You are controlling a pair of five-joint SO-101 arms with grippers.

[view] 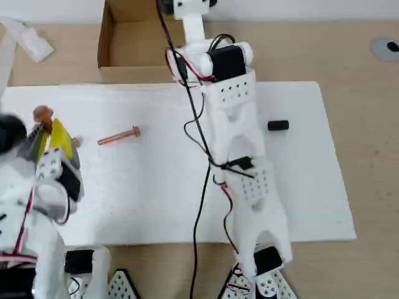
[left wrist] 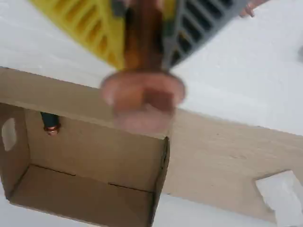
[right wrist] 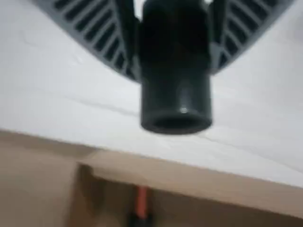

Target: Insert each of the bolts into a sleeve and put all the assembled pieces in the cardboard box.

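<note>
Left pincer (left wrist: pixel 144 59) is clamped on a smooth coppery bolt (left wrist: pixel 142 97), round head poking out. Right pincer (right wrist: pixel 175 61) grips a matte black tube sleeve (right wrist: pixel 176 94) with its bore open, I'd guess ready for mating. On the white mat (view: pixel 156 199), a spare bolt (view: pixel 118 137) lies at 9 o'clock and a spare sleeve (view: pixel 278 125) at 3, with the cardboard box (view: pixel 106 43) at 12.

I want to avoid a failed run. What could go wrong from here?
The left pincer holds its bolt by the shank; if it meets the sleeve in the right pincer askew, either may slip. The loose bolt on the mat is round and may roll if an arm brushes it.
</note>
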